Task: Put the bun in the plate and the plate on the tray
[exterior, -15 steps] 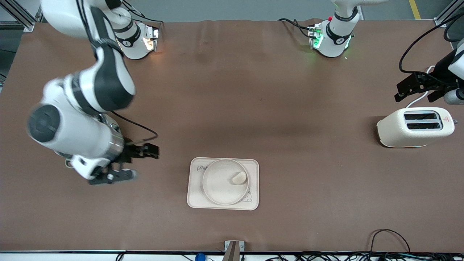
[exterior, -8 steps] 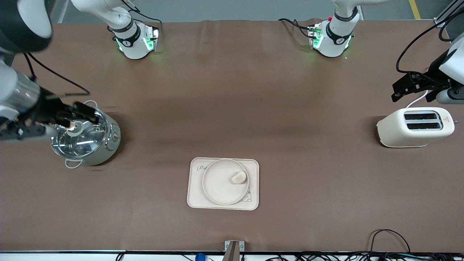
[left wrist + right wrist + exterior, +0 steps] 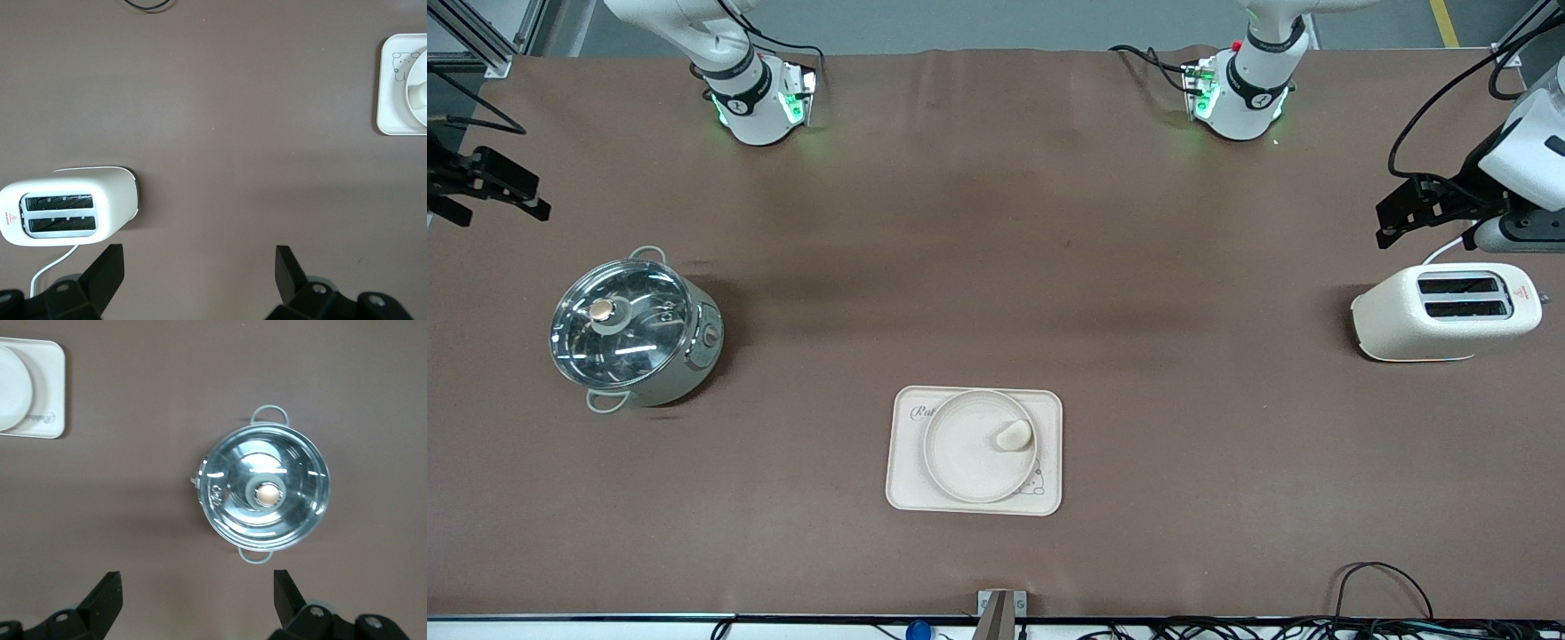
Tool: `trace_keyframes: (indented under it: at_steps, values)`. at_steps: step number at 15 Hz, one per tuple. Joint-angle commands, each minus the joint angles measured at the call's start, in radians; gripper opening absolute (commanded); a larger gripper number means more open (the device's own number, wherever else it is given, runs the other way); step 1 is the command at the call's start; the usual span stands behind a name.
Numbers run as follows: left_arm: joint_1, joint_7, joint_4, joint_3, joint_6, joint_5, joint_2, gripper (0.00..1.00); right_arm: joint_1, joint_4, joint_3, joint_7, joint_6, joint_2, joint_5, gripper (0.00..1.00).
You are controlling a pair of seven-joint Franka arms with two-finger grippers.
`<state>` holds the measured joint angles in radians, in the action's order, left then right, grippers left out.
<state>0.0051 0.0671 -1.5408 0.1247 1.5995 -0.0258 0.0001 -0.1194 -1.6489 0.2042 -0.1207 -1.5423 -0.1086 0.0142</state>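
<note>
**Bun on plate, plate on tray, both arms high at the table ends**

Low in the centre of the front view lies the tray (image 3: pixel 974 450), flat on the brown table (image 3: pixel 996 267). The plate (image 3: pixel 969 453) sits on it, covering most of the "Rabbit" lettering and part of the rabbit drawing at the tray's corner. The bun (image 3: pixel 1014 435) lies inside the plate, close to the rim on the side toward the left arm's end of the table.

The right gripper (image 3: pixel 480 185) shows at the left edge of the front view, up in the air over the table's edge at the right arm's end. In its wrist view its two fingers (image 3: pixel 107 597) stand wide apart with nothing between them, and the lidded steel pot (image 3: pixel 263 495) lies well below, with a corner of the tray at the upper left of that frame.

The left gripper (image 3: pixel 1427 206) hangs at the right edge of the front view, over the table just above the toaster (image 3: pixel 1446 311) in the frame. Its fingers (image 3: pixel 290 267) are likewise spread and empty; its wrist view shows the toaster at lower left and the tray with the bun at the upper right edge.
</note>
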Motion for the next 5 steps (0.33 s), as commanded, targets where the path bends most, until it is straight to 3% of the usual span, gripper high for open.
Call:
trace_keyframes:
  at_steps: [1,5]
  values:
    - [0.006,-0.013,0.013,0.001,0.002,-0.005,0.0,1.0,0.032,-0.057,-0.043,-0.004,-0.024,-0.048,-0.031,1.0]
    - [0.007,-0.018,0.016,-0.005,0.0,0.012,0.007,1.0,0.006,-0.045,-0.043,0.001,-0.032,-0.042,-0.033,1.0]
